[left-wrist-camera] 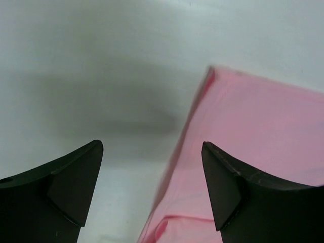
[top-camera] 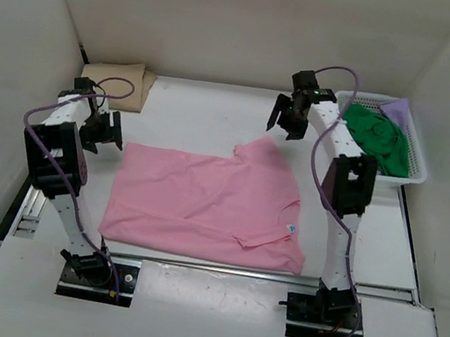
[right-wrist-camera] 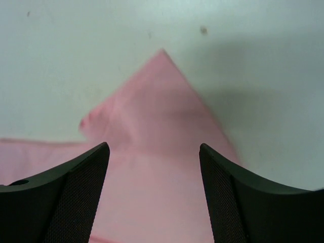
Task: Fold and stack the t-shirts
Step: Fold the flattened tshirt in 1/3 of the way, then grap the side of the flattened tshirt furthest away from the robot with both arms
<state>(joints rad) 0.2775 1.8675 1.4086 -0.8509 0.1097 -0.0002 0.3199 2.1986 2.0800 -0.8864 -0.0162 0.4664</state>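
Note:
A pink t-shirt (top-camera: pixel 202 204) lies spread flat in the middle of the table, one sleeve (top-camera: pixel 261 150) pointing to the far right. My left gripper (top-camera: pixel 103 133) hovers open over its far left corner (left-wrist-camera: pixel 253 131), holding nothing. Open as well, my right gripper (top-camera: pixel 287 120) hangs above the sleeve tip (right-wrist-camera: pixel 162 106) with nothing between its fingers. A tan t-shirt (top-camera: pixel 118 84) sits folded at the back left. A bright green t-shirt (top-camera: pixel 377 138) and a light purple one (top-camera: pixel 399 109) lie crumpled in the basket.
A white mesh basket (top-camera: pixel 419 158) stands at the back right against the wall. White walls close the table in on three sides. Bare table shows between the tan shirt and the basket.

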